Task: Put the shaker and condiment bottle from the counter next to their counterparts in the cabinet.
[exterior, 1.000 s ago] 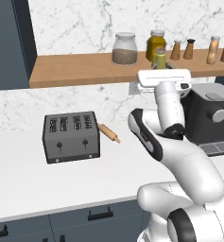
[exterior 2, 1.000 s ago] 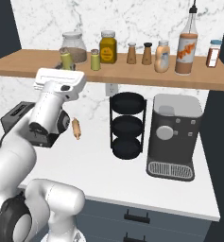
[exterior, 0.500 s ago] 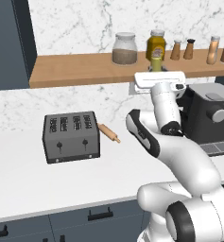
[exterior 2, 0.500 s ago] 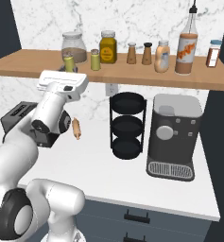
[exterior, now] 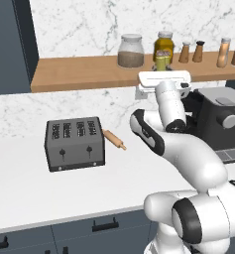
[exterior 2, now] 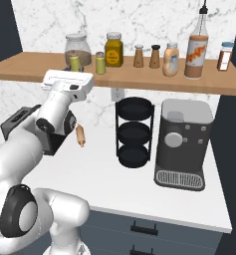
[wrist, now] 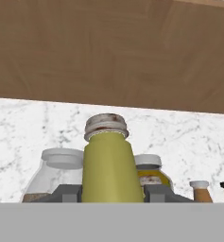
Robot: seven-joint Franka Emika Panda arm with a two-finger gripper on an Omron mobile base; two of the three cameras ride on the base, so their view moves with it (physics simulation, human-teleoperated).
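My gripper (wrist: 111, 194) is shut on the yellow-green shaker (wrist: 108, 170), which stands upright between the fingers (wrist: 66, 193). In the right base view the held shaker (exterior 2: 74, 63) is at shelf height over the cabinet board (exterior 2: 20, 69), in front of a glass jar (exterior 2: 77, 46). The white hand (exterior 2: 67, 79) hides its base. Its counterpart shaker (exterior 2: 100, 63) stands just to the right. The peach condiment bottle (exterior 2: 171, 59) stands on the board beside the reddish-brown bottle (exterior 2: 196, 47). The left base view shows the shaker (exterior: 161, 62) above the hand (exterior: 163, 79).
On the shelf are a yellow jar (exterior 2: 114, 49), two slim brown shakers (exterior 2: 138, 56) and a small jar (exterior 2: 225, 56). Below on the counter are a toaster (exterior: 75, 144), a rolling pin (exterior: 114, 139), a black tiered rack (exterior 2: 134, 133) and a coffee machine (exterior 2: 183, 144).
The hand with the shaker has edged slightly farther in toward the shelf and wall. Nothing else has moved.
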